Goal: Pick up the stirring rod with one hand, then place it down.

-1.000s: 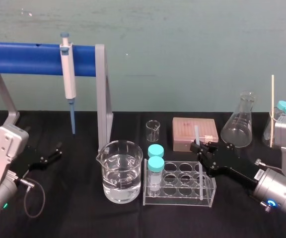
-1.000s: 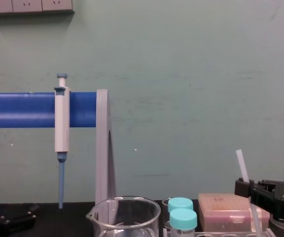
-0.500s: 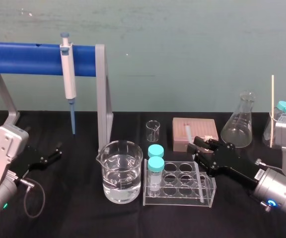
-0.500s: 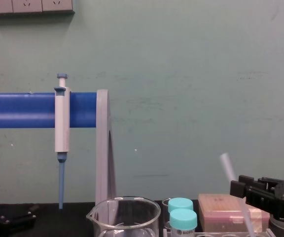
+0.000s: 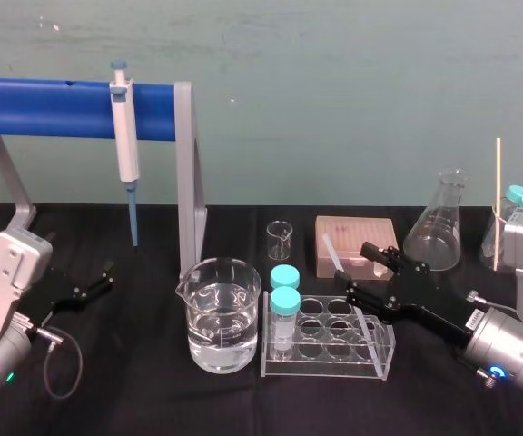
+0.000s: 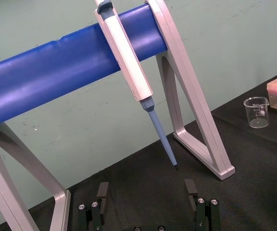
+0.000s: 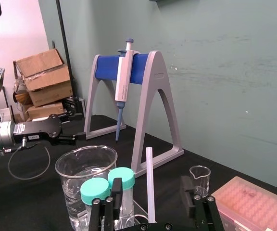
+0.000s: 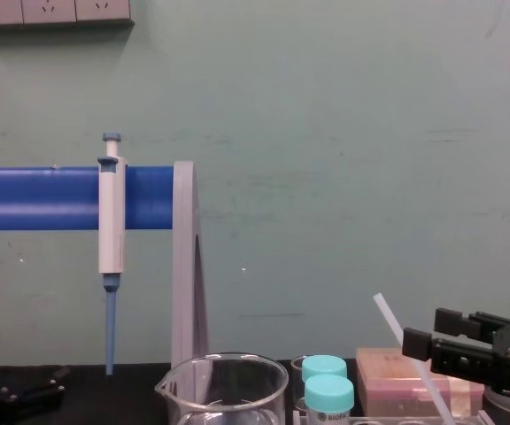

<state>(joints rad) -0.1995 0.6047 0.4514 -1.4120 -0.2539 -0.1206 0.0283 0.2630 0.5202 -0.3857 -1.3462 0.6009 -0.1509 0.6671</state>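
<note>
At the lower left of the head view, the black left gripper [image 6: 146, 186] sits low over the black tabletop [image 5: 134, 391]. Its two fingers are spread apart with nothing between them. Above it, a white-and-blue pipette [image 5: 125, 136] hangs from the blue-barred grey stand [image 5: 187, 173]. Right of centre, the thin translucent-white stirring rod [image 5: 333, 253] leans with its lower end in the clear plastic tube rack [image 5: 325, 361] and its top tipped toward the frame's left. The black right gripper [image 5: 357, 269] comes in from the lower right with its jaws parted either side of the rod. The right wrist view shows a gap on each side.
</note>
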